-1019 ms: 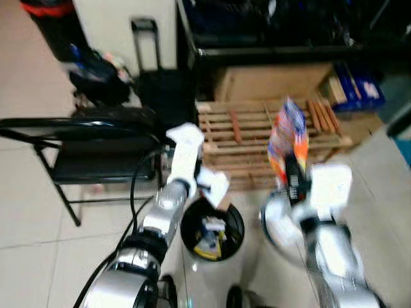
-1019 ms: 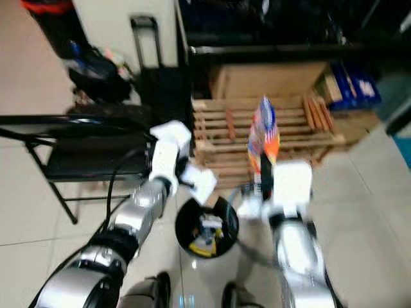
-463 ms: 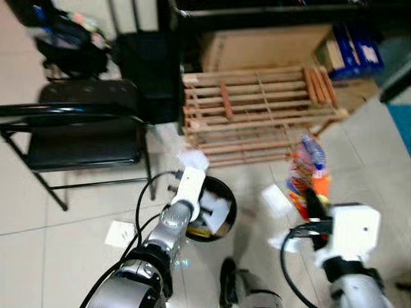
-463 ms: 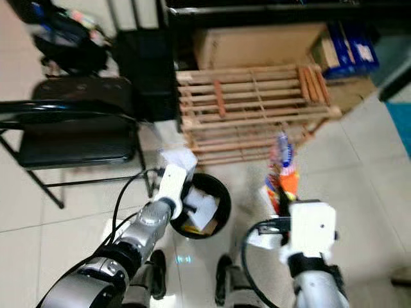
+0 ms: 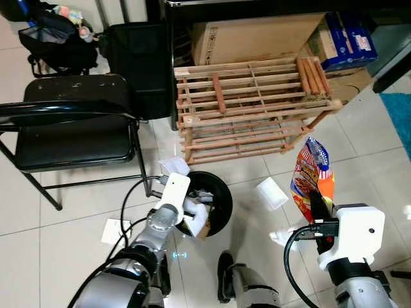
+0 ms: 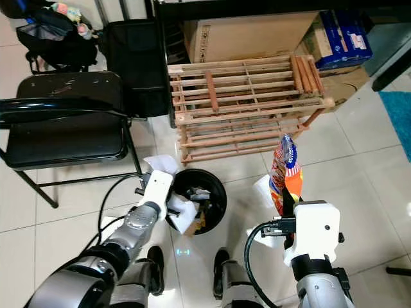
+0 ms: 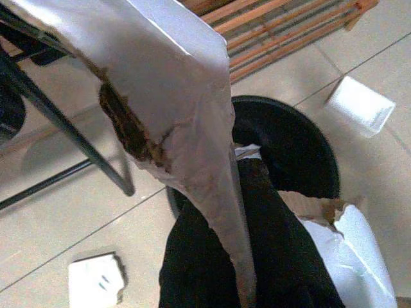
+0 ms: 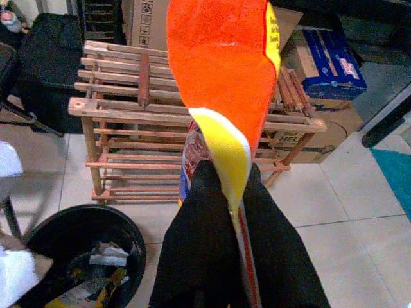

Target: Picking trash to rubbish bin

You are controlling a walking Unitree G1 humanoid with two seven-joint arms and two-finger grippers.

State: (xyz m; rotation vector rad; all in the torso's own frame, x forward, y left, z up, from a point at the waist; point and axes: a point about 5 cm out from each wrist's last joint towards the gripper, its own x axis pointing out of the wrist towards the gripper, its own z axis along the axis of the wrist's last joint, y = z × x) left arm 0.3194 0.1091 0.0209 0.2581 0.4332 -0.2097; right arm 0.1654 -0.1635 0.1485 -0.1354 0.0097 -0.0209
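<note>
Bin (image 5: 221, 196) part filled. Left gripper (image 5: 192, 206) at rim, pinching torn white paper (image 7: 173, 109). Right gripper (image 5: 314, 204) clamped on snack bag (image 5: 311, 173). White scraps (image 5: 272, 192) left on floor.

Both arms forward, both grippers clamped.
Left gripper (image 5: 192, 208) reaches toward 12 o'clock, fingers pinched on torn paper; right gripper (image 5: 316, 200) points to 12 o'clock at 4 o'clock, fingers closed on a packet.

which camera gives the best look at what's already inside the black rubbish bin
The right eye view: it looks straight down into the black rubbish bin, showing paper scraps inside. The left eye view has the left gripper's white paper covering part of the opening. Both wrist views catch the bin at an angle.
</note>
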